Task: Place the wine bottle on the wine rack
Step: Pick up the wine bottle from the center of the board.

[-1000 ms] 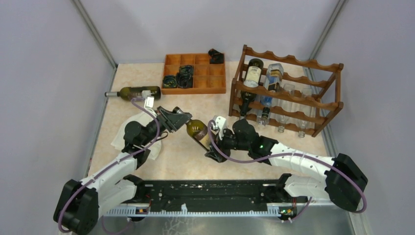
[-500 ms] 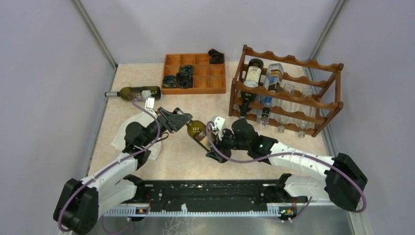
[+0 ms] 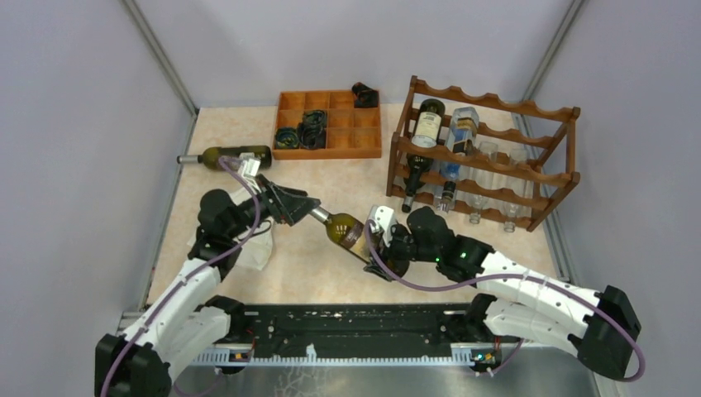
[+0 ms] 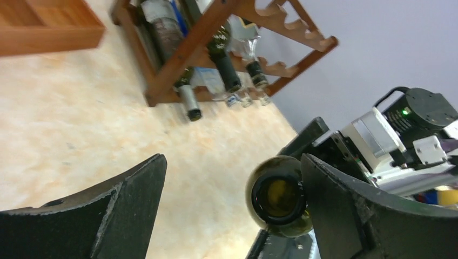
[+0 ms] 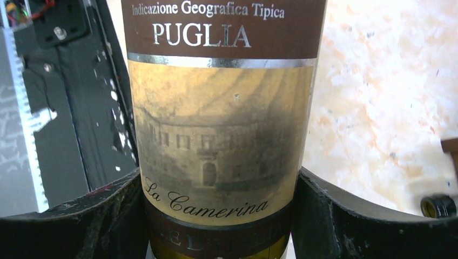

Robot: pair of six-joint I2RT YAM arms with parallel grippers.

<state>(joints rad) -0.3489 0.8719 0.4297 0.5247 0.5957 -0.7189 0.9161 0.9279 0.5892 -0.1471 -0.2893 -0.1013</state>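
Looking down from above, we see the dark green glass wine bottle (image 3: 343, 230) lying tilted between the two arms. Its neck points toward the left gripper (image 3: 296, 205) and its body sits in the right gripper (image 3: 382, 241), over the speckled beige table (image 3: 331, 178). The reddish-brown wooden wine rack (image 3: 496, 101) with scalloped rails stands well apart at the back right, with several bottles in its tiers.

From above we cannot tell whether the left gripper is clasping the neck. The left wrist view settles it: the black fingers (image 4: 124, 210) are spread wide. The bottle's open mouth sits just beside one finger and well clear of the other, so nothing is pinched there.

The right wrist view gives what the overhead one hides. Its fingers (image 5: 97, 216) are pressed against both sides of the bottle, low on the cream and brown label (we can read "PUGLIA" and "La Camerina").

Only the overhead view shows a second green bottle (image 3: 227, 155) lying on its side near the flat orange-brown compartment tray (image 3: 331, 154).
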